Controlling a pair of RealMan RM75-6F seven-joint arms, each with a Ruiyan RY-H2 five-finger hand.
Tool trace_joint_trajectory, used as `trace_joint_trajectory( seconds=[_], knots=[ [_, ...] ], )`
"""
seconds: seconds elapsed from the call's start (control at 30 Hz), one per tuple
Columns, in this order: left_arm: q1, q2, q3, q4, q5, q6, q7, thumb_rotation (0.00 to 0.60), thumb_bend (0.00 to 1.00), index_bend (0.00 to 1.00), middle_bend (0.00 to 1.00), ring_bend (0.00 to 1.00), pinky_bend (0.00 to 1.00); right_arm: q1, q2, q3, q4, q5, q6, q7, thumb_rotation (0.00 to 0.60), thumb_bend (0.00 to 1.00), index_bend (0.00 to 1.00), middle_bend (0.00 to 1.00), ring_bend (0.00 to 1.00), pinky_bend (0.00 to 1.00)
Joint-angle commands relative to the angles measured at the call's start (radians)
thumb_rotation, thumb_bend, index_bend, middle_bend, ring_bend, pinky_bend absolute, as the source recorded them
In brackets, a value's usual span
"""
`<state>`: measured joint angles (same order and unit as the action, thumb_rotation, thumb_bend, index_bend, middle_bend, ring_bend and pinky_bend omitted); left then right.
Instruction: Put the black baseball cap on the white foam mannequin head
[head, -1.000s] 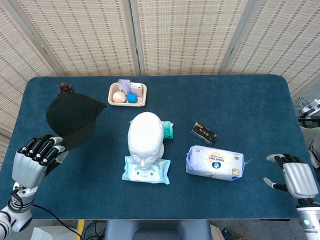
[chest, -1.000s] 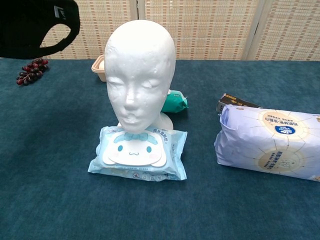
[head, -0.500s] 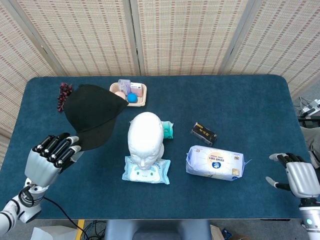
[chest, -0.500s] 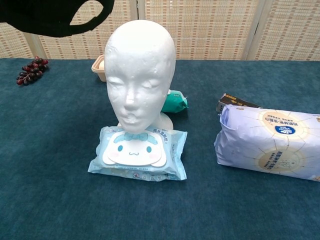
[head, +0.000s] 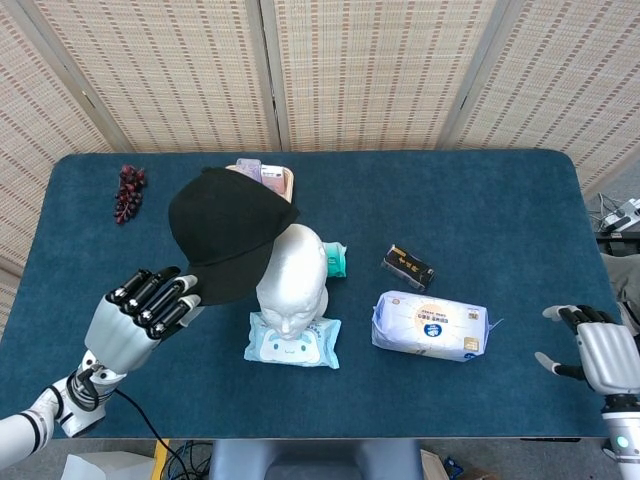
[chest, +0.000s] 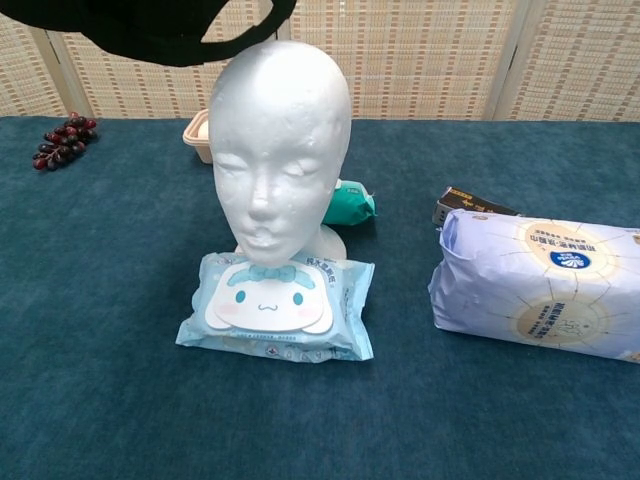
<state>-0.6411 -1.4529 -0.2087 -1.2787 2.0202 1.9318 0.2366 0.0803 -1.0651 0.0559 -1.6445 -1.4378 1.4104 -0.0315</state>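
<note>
My left hand (head: 140, 312) holds the black baseball cap (head: 228, 228) by its brim, raised in the air just left of the white foam mannequin head (head: 292, 275). The cap's right edge overlaps the head's upper left side in the head view. In the chest view the cap (chest: 180, 28) hangs at the top left, its rim just above the mannequin head (chest: 280, 140). The head stands upright, facing the table's front edge. My right hand (head: 605, 357) sits at the front right corner, holding nothing, fingers apart.
A pack of wipes (head: 293, 341) lies in front of the mannequin head. A large tissue pack (head: 430, 326) and a small dark box (head: 407, 265) lie to the right. A teal packet (head: 335, 260), a tray (head: 284, 183) and grapes (head: 127, 192) sit further back.
My left hand has carried the cap rightward, from over the table's left side to beside and partly above the mannequin head. The grapes are now uncovered. The right hand stayed put.
</note>
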Motion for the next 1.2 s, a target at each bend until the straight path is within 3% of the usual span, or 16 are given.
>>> trace_joint_trajectory(
  seconds=[0.03,0.53,1.2],
  knots=[
    [-0.013,-0.008,-0.004,-0.013,0.013,-0.015,0.012,0.6,0.38,0.77,0.55,0.46,0.69,0.0,0.001,0.0,0.0,0.001,-0.001,0.002,0.6,0.0,0.36,0.4,0.3,0.33],
    [-0.065,-0.081,-0.004,-0.019,0.052,-0.081,0.046,0.6,0.38,0.77,0.55,0.46,0.69,-0.001,0.008,0.003,0.001,0.007,-0.004,0.016,0.6,0.0,0.36,0.4,0.3,0.33],
    [-0.089,-0.152,0.042,0.02,0.111,-0.108,0.059,0.6,0.38,0.77,0.55,0.46,0.7,-0.001,0.015,0.006,-0.001,0.021,-0.013,0.022,0.6,0.0,0.36,0.4,0.3,0.33]
  ],
)
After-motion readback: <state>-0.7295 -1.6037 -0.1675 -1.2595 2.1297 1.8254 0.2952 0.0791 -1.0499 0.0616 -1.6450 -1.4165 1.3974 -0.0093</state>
